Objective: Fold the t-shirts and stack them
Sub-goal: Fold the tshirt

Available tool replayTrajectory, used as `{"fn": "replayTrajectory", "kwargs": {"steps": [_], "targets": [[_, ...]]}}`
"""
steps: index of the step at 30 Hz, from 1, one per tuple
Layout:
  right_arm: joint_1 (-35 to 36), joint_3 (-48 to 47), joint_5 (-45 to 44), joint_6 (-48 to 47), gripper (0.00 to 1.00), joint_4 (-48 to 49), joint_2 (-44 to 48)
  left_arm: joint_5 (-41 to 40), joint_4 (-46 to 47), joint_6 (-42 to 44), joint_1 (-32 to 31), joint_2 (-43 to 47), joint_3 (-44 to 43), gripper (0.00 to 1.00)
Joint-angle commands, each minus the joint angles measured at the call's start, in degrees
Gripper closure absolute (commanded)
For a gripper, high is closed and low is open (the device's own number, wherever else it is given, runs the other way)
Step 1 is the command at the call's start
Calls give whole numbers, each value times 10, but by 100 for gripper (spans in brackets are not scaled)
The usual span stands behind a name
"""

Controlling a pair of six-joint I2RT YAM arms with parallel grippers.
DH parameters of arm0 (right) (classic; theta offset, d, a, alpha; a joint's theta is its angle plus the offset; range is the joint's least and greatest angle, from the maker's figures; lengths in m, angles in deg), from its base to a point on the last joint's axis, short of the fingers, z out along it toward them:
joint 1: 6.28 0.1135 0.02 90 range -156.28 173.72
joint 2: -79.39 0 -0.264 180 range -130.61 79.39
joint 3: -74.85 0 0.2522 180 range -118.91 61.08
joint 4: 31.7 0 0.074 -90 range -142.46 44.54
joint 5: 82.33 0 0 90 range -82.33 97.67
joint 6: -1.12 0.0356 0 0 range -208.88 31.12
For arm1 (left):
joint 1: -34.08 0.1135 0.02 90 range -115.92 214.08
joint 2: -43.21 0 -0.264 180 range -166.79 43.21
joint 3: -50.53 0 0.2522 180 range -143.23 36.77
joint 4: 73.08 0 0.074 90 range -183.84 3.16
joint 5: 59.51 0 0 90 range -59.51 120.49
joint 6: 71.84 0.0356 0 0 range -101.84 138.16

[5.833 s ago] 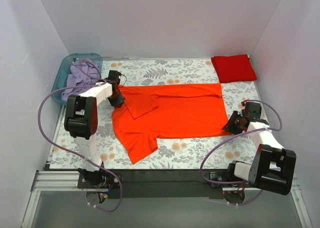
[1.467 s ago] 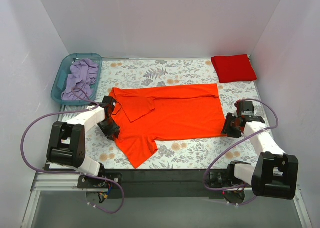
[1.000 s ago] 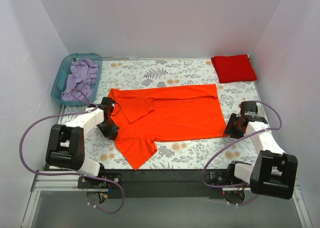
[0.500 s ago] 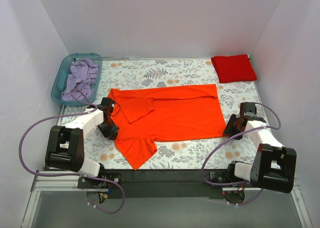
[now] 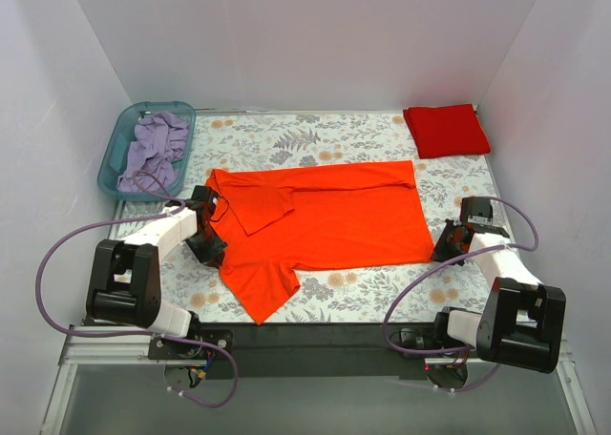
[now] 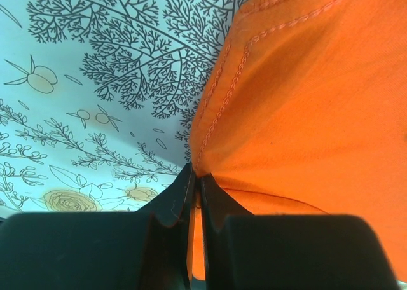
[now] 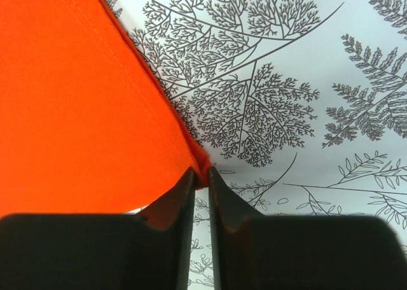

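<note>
Your left tool (image 6: 194, 175) and right tool (image 7: 201, 174) are pinched shut on opposite ends of the orange shirt (image 5: 334, 216); its length runs sideways between them.

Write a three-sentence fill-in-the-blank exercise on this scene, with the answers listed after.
1. The spread t-shirt in the middle of the table is ___ in colour.
2. The folded red t-shirt lies at the table's far ___ corner.
3. The teal basket holds a ___ cloth.

Missing words: orange; right; purple.
</note>
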Motion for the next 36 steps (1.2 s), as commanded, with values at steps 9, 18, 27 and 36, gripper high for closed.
{"fn": "replayTrajectory", "kwargs": {"steps": [9, 18, 27, 36], "targets": [[-3, -54, -7, -27, 99, -48, 22, 1, -32, 10, 11, 17, -45, 100], [-3, -130, 18, -49, 99, -74, -20, 21, -50, 25, 22, -10, -103, 100], [-1, -198, 38, -61, 99, -80, -77, 39, -71, 43, 46, -40, -170, 100], [15, -254, 36, -69, 99, -81, -140, 46, -75, 55, 80, -72, -216, 100]]}}
